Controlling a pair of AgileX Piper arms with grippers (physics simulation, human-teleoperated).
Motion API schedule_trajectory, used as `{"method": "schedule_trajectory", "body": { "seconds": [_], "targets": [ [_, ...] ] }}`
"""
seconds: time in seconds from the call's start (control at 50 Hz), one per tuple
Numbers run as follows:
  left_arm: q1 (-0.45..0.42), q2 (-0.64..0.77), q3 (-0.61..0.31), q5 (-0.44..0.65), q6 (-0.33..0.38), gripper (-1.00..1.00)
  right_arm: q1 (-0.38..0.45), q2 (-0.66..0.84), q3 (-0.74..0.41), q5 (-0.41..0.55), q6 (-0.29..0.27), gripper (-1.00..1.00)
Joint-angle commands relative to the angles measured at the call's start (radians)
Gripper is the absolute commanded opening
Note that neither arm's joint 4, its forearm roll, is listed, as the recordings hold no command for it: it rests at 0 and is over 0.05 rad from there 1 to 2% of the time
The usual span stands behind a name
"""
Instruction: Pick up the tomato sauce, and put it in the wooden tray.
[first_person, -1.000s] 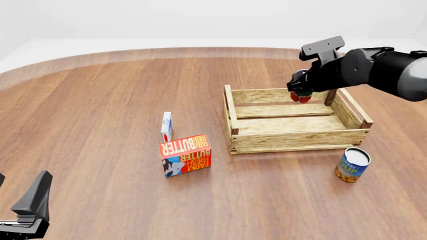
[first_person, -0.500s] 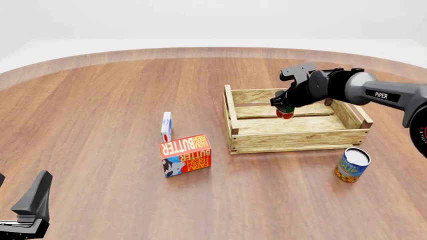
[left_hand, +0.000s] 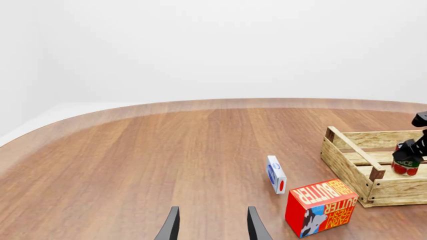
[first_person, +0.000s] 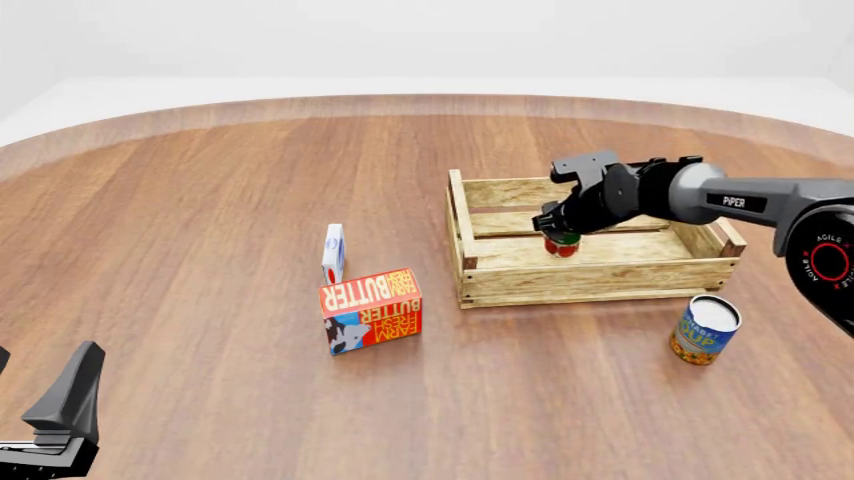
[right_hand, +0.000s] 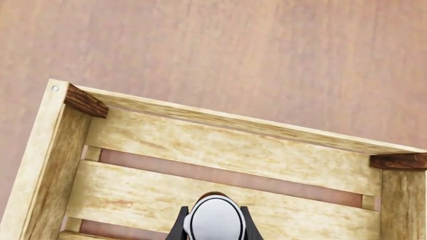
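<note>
The tomato sauce (first_person: 562, 243) is a small, stiff metal can, probably light and smooth-sided, best pinched across its round body. Nearest the camera, the left gripper (left_hand: 211, 227) idles with jaws parted, well short of the wooden tray (first_person: 597, 275). Farther off, the right gripper (first_person: 558, 232) clamps the can just above the tray's floor slats, lower than half a second ago.

"farm fresh butter" on the butter box (first_person: 371, 310), "piper" on the right arm (first_person: 742, 201)
</note>
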Motion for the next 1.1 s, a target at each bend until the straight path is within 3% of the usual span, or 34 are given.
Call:
{"method": "schedule_trajectory", "body": {
  "seconds": [0.02,0.2,0.22,0.4,0.62,0.92,1.1],
  "targets": [
    [0.000,0.000,0.000,0.000,0.000,1.00,0.009,0.028,0.024,-0.031,0.024,-1.00],
    [0.000,0.000,0.000,0.000,0.000,1.00,0.015,0.012,0.034,-0.036,0.019,-1.00],
    [0.000,0.000,0.000,0.000,0.000,1.00,-0.005,-0.022,0.048,-0.044,0.004,1.00],
    [0.000,0.000,0.000,0.000,0.000,1.00,-0.048,-0.258,0.052,0.027,-0.037,1.00],
    [0.000,0.000,0.000,0.000,0.000,1.00,-0.023,-0.456,0.062,0.103,-0.073,1.00],
    [0.000,0.000,0.000,0.000,0.000,1.00,0.017,-0.524,0.152,0.069,-0.046,1.00],
    [0.000,0.000,0.000,0.000,0.000,1.00,0.015,-0.688,0.258,0.058,-0.023,1.00]
  ]
}}
